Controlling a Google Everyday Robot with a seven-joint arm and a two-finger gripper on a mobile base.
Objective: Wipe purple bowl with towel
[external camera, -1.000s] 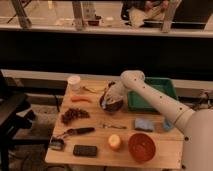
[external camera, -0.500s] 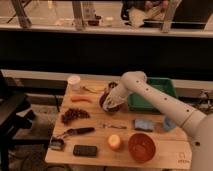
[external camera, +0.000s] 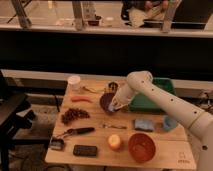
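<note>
Wooden table, claw clenched on towel at rim of purple bowl, green tray beside.

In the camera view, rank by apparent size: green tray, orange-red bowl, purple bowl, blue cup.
1. Green tray
2. Orange-red bowl (nearer the camera, so lead unsure)
3. Purple bowl, shut gripper at its tray-side rim
4. Blue cup

Your arm reaches in from the lower right and rises to a sharply bent elbow. From there the forearm slopes down. Your claw points downward, pinched tight on the pale towel.
</note>
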